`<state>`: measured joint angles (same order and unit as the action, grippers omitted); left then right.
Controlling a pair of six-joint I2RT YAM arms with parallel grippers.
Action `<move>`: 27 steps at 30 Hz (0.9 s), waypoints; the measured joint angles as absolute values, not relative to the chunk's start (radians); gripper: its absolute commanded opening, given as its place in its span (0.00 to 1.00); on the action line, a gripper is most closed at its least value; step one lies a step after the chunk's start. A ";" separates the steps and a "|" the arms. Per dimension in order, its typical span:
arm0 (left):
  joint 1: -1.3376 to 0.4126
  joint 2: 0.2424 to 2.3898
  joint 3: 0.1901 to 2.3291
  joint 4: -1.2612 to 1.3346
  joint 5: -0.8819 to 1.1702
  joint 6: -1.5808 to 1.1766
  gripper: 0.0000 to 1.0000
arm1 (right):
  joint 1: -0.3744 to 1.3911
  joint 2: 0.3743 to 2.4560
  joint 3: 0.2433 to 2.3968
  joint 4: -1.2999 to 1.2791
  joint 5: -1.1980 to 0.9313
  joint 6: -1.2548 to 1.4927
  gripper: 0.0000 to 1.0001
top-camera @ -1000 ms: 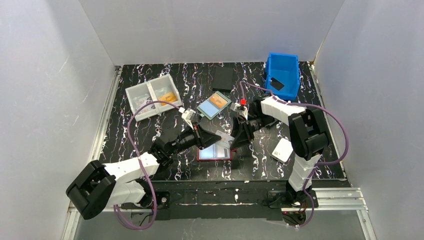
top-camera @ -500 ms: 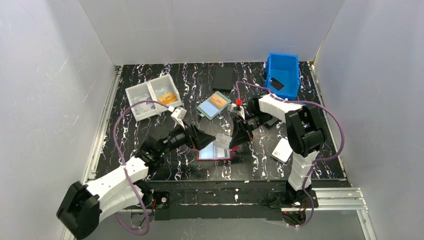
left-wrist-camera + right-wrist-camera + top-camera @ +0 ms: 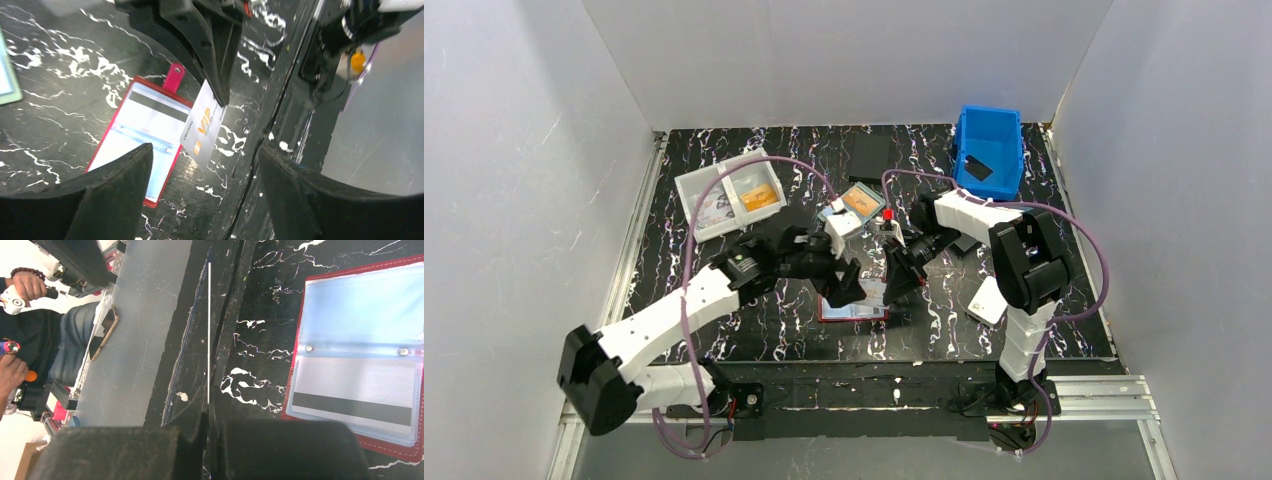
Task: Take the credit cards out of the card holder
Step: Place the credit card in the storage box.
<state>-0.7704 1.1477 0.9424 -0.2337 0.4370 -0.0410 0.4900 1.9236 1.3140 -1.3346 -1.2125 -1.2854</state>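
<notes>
- On the black tabletop, veined with white like marble, the card holder lies spread flat at the near middle, between the two grippers.
- It has a dark-red, leather-like rim with a stitched edge and a pink-red snap tab. Glossy clear sleeves cover its pale blue inside, with two small metal studs along the fold.
- The right gripper is pinched tight on one credit card, held just beside the holder's edge and outside its sleeves.
- That card is a thin, stiff, silvery rectangle with rounded corners and orange "VIP" print.
- From the right wrist it shows only as a hairline white edge. Whether its lower corner touches the table cannot be told.
- The left gripper hangs over the holder with its jaws spread wide and nothing between them. Its blunt, matte black fingers frame the left wrist view.
- A second card, pale grey with a dark magnetic stripe, sits inside one sleeve. The other sleeve looks plain blue, and whether it holds a card is unclear.
- From above, both grippers cover about half of the holder, and the held card shows as a pale patch between them.
- At the far side stand a blue plastic bin and a clear compartment box. A teal-framed case is partly hidden behind the left wrist.
</notes>
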 measured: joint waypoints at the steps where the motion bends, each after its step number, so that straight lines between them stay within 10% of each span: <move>1: -0.788 1.175 0.950 -0.251 0.437 -0.025 0.70 | 0.491 1.924 1.314 -1.332 -1.209 -1.280 0.01; 10: -0.809 1.363 1.013 -0.273 0.463 0.012 0.30 | 0.491 1.924 1.315 -1.330 -1.203 -1.269 0.01; 13: -0.809 1.372 1.013 -0.265 0.485 0.005 0.00 | 0.491 1.924 1.315 -1.332 -1.203 -1.271 0.01; 16: -0.809 1.373 1.013 -0.257 0.503 0.000 0.00 | 0.491 1.924 1.315 -1.332 -1.199 -1.277 0.01; 21: -0.807 1.361 1.003 -0.246 0.501 0.006 0.00 | 0.491 1.924 1.324 -1.335 -1.197 -1.283 0.60; 27: -0.715 1.258 0.981 -0.324 0.515 0.112 0.00 | 0.464 1.910 1.329 -1.291 -1.179 -1.215 0.71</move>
<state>-0.7151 1.2583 0.9806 -0.3244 0.5152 0.1120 0.4637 1.9102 1.3293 -1.2907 -1.1786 -1.2152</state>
